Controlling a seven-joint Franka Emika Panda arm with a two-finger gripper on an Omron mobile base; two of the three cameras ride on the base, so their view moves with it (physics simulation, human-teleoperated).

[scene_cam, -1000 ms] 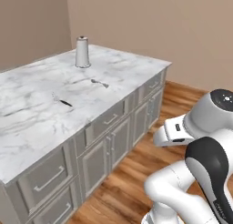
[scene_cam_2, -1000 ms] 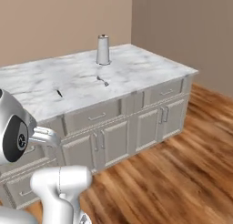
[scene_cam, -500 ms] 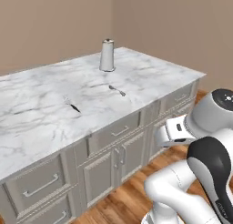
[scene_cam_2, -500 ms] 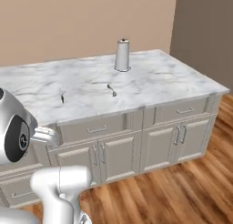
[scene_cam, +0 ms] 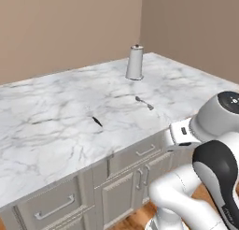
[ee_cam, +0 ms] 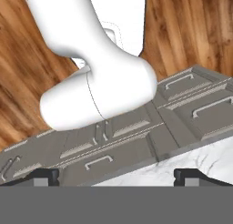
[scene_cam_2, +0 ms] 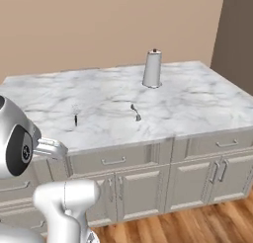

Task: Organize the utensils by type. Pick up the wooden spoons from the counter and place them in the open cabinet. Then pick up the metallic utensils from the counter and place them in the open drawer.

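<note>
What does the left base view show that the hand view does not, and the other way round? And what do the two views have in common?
The left base view adds what stands on top: a small silver spoon, a slim dark-handled utensil and an upright grey canister farther back, with tan walls behind. The hand view adds the open gripper, its finger tips wide apart with nothing between them. Both share the white marble counter, its grey cabinet fronts with bar handles, and the wooden floor.
</note>
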